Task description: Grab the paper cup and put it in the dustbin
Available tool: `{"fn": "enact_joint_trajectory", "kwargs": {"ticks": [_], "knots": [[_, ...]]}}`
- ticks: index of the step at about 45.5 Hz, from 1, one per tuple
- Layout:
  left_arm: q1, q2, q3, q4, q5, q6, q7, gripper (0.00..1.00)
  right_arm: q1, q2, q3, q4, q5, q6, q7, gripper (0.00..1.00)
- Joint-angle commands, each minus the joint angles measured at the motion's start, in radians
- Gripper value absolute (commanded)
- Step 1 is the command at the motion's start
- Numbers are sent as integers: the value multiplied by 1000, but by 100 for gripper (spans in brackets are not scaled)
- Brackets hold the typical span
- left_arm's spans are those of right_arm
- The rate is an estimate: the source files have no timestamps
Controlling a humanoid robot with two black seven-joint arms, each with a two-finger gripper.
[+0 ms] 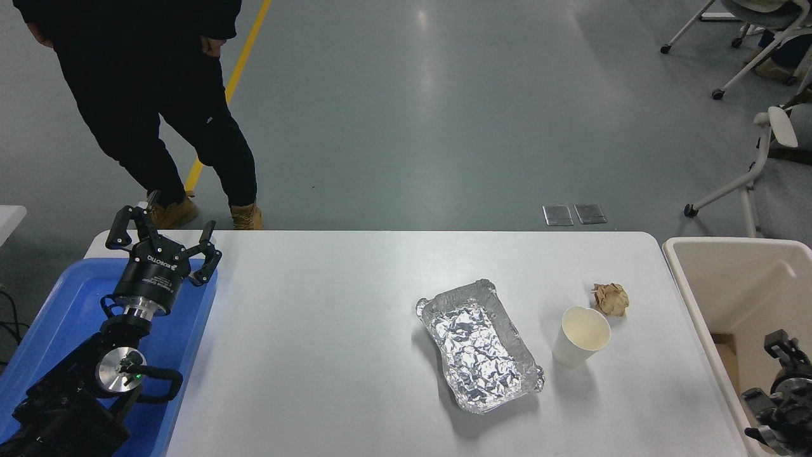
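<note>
Head view: paper cup (581, 336) upright on the white table (330, 330), right of centre, just right of the foil tray (479, 346) and just below the crumpled paper ball (611, 298). Dustbin (729, 279) at the right edge, beside the table. Left gripper (163, 240) at lower left over the blue tray (57, 304), fingers spread, holding nothing. Right gripper (783, 381) at lower right, in front of the dustbin; finger state impossible to tell. Person (158, 95) in dark clothes standing at upper left.

Upright paper cup (580, 336) beside foil tray (480, 346)
</note>
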State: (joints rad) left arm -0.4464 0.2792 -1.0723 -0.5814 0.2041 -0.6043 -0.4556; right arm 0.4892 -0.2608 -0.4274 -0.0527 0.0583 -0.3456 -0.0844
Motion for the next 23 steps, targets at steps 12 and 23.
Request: {"fn": "enact_joint_trajectory", "kwargs": {"ticks": [12, 23], "knots": [[0, 0, 0, 0, 0, 0, 0, 98, 12, 2, -1, -1, 0, -9, 0, 100], [0, 0, 0, 0, 0, 0, 0, 98, 12, 12, -2, -1, 0, -23, 0, 100]]}}
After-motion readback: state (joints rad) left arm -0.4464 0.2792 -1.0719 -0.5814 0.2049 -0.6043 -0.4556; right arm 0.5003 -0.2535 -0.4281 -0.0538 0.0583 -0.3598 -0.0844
